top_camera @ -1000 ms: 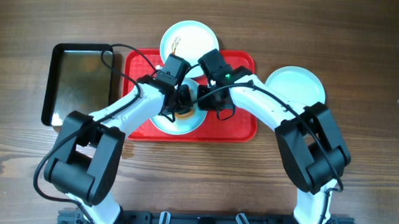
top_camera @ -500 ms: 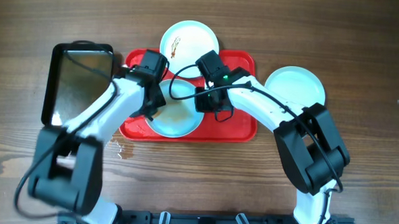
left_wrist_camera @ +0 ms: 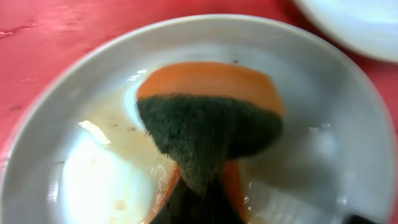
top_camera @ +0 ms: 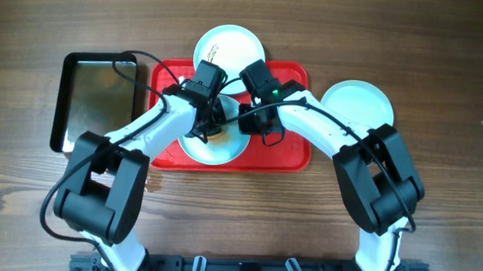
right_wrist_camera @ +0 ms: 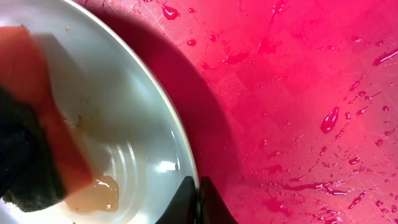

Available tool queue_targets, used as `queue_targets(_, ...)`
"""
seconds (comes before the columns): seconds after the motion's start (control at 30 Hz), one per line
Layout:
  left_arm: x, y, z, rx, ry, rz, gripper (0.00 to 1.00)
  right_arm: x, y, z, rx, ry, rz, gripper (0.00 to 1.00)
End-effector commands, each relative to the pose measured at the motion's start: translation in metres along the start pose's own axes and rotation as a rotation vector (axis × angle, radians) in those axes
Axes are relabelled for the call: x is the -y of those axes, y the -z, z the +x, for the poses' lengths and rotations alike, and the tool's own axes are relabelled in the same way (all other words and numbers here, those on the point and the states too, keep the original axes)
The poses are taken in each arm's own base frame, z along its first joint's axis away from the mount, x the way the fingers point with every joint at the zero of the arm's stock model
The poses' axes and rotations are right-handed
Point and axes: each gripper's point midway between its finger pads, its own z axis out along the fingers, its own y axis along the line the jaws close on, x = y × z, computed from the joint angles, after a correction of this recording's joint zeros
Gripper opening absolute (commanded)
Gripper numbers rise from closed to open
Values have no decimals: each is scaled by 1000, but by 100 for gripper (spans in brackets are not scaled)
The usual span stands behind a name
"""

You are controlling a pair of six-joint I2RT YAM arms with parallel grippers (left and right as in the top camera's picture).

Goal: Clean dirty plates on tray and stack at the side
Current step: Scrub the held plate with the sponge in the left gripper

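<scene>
Overhead view: the red tray point(top_camera: 283, 158) lies in the upper middle of the frame on the wooden counter point(top_camera: 434, 209), with a black metal pan point(top_camera: 96, 100) just to its left. A wet plate point(top_camera: 220, 151) sits on the tray's lower middle, under both arms. A smeared plate point(top_camera: 237, 45) overlaps the tray's top edge and has a brown streak on its left part. A third plate point(top_camera: 361, 100) rests on the counter just right of the tray and shows no mark. The left gripper point(top_camera: 211, 122) is over the wet plate's middle and the right gripper point(top_camera: 258, 130) is at its right rim. From here I cannot tell how far either one is open.

Left wrist view: this view shows the sponge point(left_wrist_camera: 211, 106) clearly. It is orange with a dark green scouring face. The left gripper clamps it at the bottom of the frame, and it presses on the wet plate. A thin brownish film of water lies to its left.

Right wrist view: the right gripper is nearly closed, pinching the wet plate's rim at the bottom edge. Water droplets bead on the tray. A small brownish pool sits in the plate beside the sponge at lower left.
</scene>
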Motion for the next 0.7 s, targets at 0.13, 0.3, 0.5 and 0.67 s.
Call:
queue_targets(0.13, -105, 12, -3, 101, -92, -581, 4, 2, 0, -3, 12, 1, 18, 4)
queue_targets(0.3, -107, 37, -12, 132, -23, -642, 4, 5, 0, -4, 21, 1, 34, 4)
queue_targets(0.5, -34, 45, -16, 62, 109, -266, 4, 4, 0, -5, 22, 1, 33, 4)
queue_targets(0.67, 9, 35, -8, 6, 86, -79, 4, 4, 0, -5, 22, 0, 32, 4)
